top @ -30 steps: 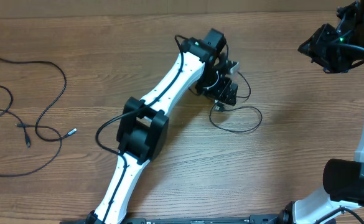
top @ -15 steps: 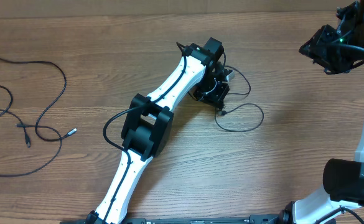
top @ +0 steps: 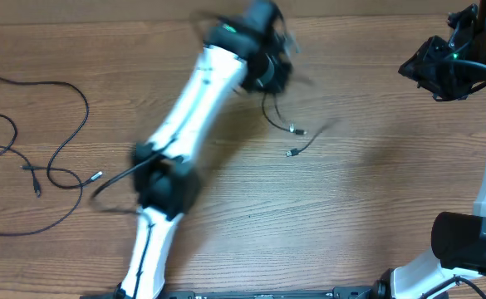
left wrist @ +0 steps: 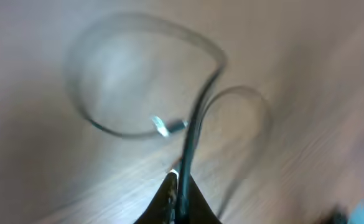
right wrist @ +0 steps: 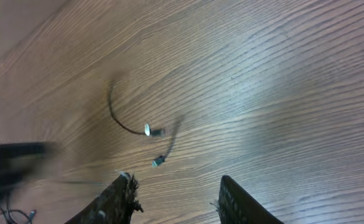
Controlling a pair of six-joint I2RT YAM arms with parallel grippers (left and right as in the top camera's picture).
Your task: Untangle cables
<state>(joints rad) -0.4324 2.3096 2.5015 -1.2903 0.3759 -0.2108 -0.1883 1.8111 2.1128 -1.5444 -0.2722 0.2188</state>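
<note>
We find the left tool (left wrist: 178, 185) clamped shut on the short cable (left wrist: 191, 132), one strand pinched between its tips. Above the pinch the cord throws two blurred loops, with one silver plug (left wrist: 169, 126) showing. Overhead, this cable trails from the tool near the middle of the desk's (top: 375, 208) far edge. Its two plug ends sit close together, and we cannot tell whether they touch the wood. The left arm (top: 197, 95), blurred, slants across the desk's middle and stands between the short cable and the long cable (top: 85, 108). That one sprawls in loose loops by the left edge, well apart. The right tool (right wrist: 178, 200) hovers near the far right corner, fingers parted, nothing between them.
</note>
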